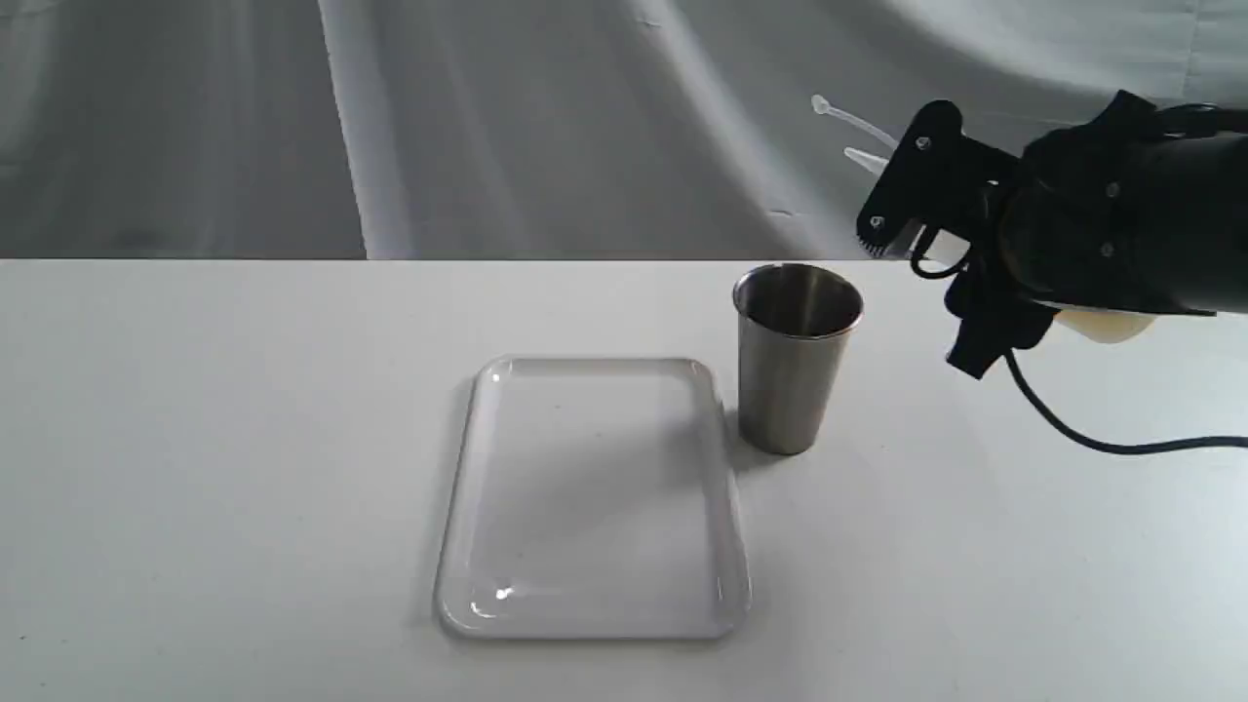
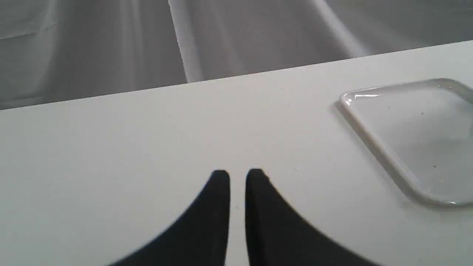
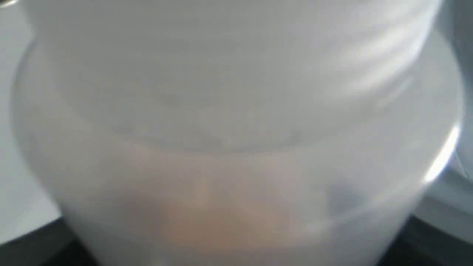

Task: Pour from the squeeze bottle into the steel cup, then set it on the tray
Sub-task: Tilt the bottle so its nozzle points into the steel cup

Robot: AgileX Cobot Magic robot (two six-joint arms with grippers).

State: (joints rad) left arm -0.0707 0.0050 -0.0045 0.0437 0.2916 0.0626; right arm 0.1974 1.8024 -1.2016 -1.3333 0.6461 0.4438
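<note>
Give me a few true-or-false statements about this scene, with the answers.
1. The cup stands on the tray. False: it stands on the table beside the tray.
2. The right tool holds the bottle. True.
3. The tray is bare. True.
4. The bottle is pouring into the cup. False: it is held off to the cup's side, nothing flowing.
5. The left tool grips something. False: it holds nothing.

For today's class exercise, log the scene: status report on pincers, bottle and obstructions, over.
Right pincer clamped on squeeze bottle, nozzle angled up, beside steel cup. Left pincer shut, empty. Nothing between bottle and cup; tray bare.
</note>
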